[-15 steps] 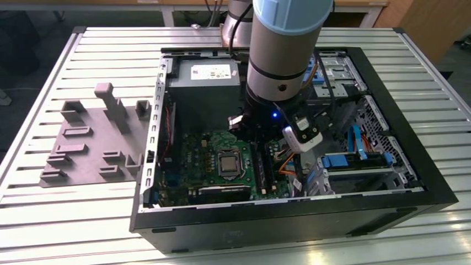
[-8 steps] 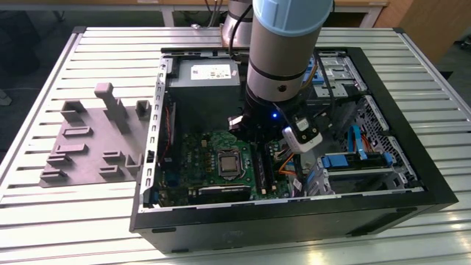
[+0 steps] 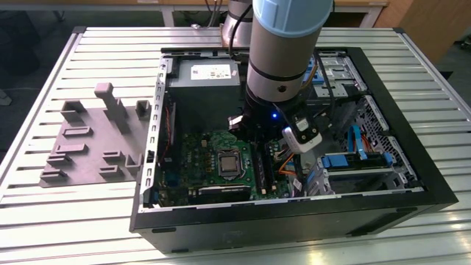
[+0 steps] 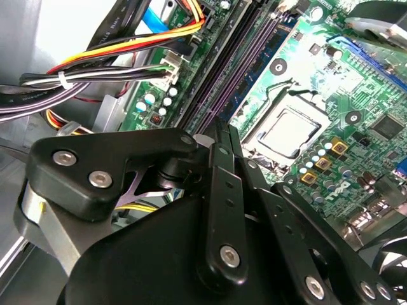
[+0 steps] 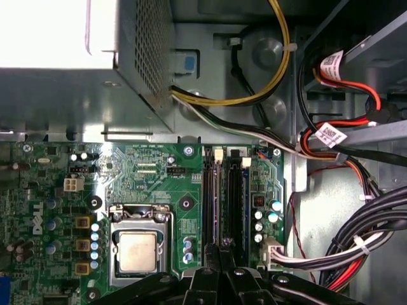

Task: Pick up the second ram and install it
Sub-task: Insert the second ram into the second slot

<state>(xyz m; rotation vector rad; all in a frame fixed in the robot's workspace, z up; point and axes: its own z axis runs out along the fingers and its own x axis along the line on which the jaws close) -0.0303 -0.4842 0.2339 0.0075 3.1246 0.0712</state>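
While the arm (image 3: 283, 49) is reaching into the computer case (image 3: 257, 226), gripper (image 4: 219, 130): is hanging just above the long black motherboard slots (image 5: 234, 197).
fingers (image 4: 213, 184): are sitting narrow, tips almost meeting; whether they are holding something, I cannot tell.
second ram: I am not managing to tell where it is lying.
bench (image 3: 74, 221): is carrying the case.

Fingers (image 5: 213, 257): mine, tips pressed together over one end of the black slots (image 5: 235, 197).
Board (image 5: 152, 171): green, with a silver processor (image 5: 138, 251) socketed beside the slots.
Metal box (image 5: 63, 76): perforated side, bordering the board.
Cables (image 5: 356, 235): black, red and white bundles across the slots from the processor; a yellow lead (image 5: 210, 100) leaves the box.
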